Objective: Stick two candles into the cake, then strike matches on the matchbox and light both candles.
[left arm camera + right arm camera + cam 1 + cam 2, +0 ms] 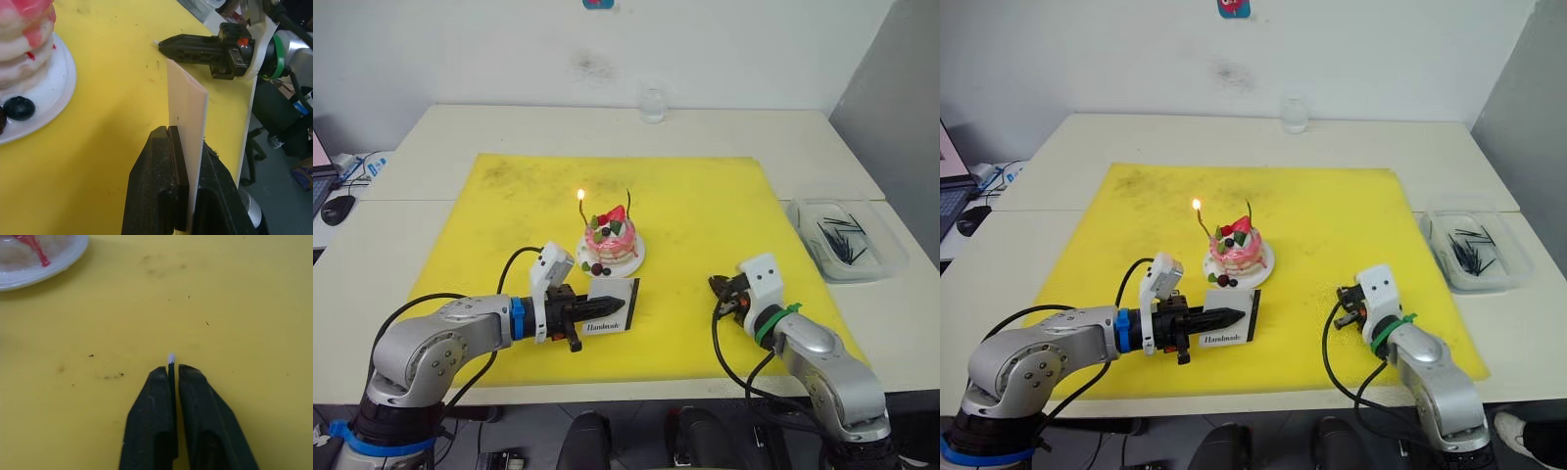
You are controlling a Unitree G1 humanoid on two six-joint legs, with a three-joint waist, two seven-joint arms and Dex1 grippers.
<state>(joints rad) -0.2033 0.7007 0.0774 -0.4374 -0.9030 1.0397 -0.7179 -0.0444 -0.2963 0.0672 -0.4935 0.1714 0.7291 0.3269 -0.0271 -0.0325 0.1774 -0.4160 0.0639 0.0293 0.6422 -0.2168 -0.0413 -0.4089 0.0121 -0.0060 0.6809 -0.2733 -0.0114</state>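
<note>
One match (171, 363) pinched in right tool (171, 374); matchbox (610, 305) in left tool (576, 318).

Bright, even room light, with soft shadows.

The yellow mat (705, 225) is lit all over with no hard glare. One candle (581, 213) has a tiny glowing flame. Up close, the cake (24, 54) looks blurry, and the left gripper (188, 147) fingertips look a bit fuzzy.

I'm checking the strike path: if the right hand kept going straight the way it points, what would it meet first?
Likely the yellow mat; the right hand, gripping a match, points past the matchbox toward bare mat.
</note>
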